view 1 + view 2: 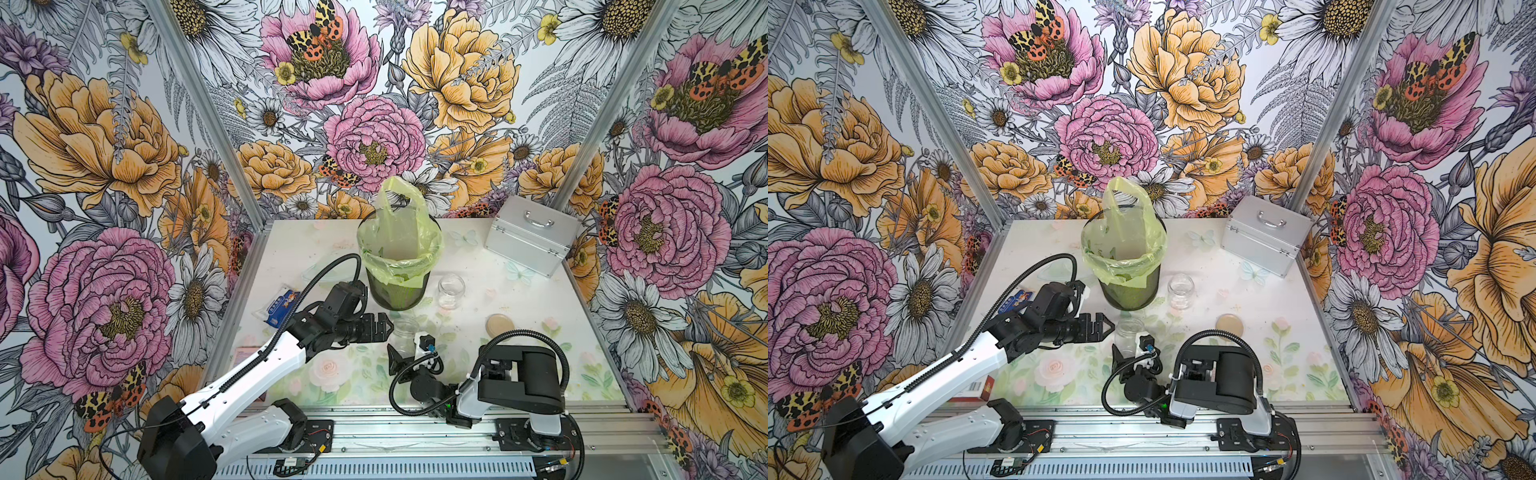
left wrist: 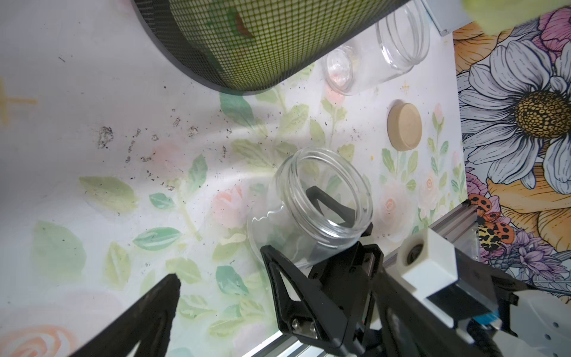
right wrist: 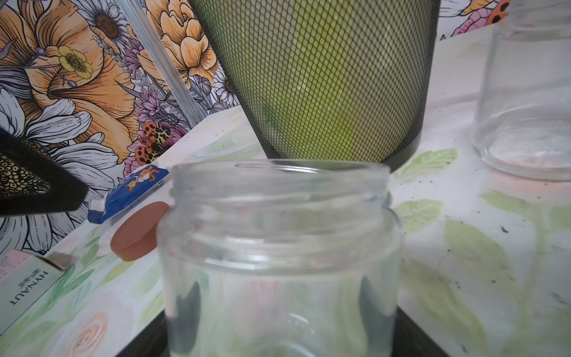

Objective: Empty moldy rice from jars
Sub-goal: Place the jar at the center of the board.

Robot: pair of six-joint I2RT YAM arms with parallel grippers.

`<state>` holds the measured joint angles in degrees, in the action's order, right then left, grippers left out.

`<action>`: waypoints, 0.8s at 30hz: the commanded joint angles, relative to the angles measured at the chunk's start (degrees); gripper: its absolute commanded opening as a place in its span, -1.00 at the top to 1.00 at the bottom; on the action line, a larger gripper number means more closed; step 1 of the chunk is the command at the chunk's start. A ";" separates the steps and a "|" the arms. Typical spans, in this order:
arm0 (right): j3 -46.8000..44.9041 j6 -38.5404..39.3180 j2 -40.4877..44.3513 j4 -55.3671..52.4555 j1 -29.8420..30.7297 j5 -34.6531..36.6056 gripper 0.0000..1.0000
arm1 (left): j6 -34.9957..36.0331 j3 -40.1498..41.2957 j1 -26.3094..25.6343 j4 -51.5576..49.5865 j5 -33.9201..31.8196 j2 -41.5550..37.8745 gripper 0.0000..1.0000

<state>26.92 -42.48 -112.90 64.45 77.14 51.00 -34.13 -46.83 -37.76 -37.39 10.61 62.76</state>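
Note:
My right gripper [image 1: 405,345] [image 3: 281,309] is shut on a lidless clear glass jar [image 1: 405,330] [image 2: 315,210] [image 3: 278,235], held upright in front of the mesh bin; its fingers [image 3: 374,306] show through the glass. A second lidless jar [image 1: 451,291] [image 2: 378,57] stands right of the bin. The moldy rice is out of view; both jars look clear inside. My left gripper [image 1: 382,326] [image 2: 278,278] hovers open just left of the held jar, empty. A beige lid [image 1: 500,323] [image 2: 404,126] lies to the right, and an orange lid [image 3: 139,230] to the left.
The tall mesh bin [image 1: 399,266] with its yellow-green bag stands mid-table. A silver case [image 1: 530,235] sits at the back right. A blue pouch [image 1: 280,307], a clear bowl [image 1: 328,270] and a small box [image 3: 24,284] lie left. Dark specks [image 2: 105,136] dot the cloth.

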 commanded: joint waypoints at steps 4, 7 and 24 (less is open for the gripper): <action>-1.65 -2.50 -5.89 -13.47 0.73 -9.28 0.81 | -0.04 -0.07 0.03 6.15 0.18 4.92 -0.98; -1.56 -2.83 -6.26 -13.47 0.89 -9.26 0.82 | 0.20 0.24 0.01 7.46 0.63 6.85 -0.97; -1.43 -2.83 -5.09 -15.23 1.07 -9.17 0.69 | 0.74 7.80 1.04 10.20 2.37 5.23 -0.97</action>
<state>27.46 -42.15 -114.80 63.92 78.26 49.17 -34.17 -41.04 -37.52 -26.68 12.12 70.08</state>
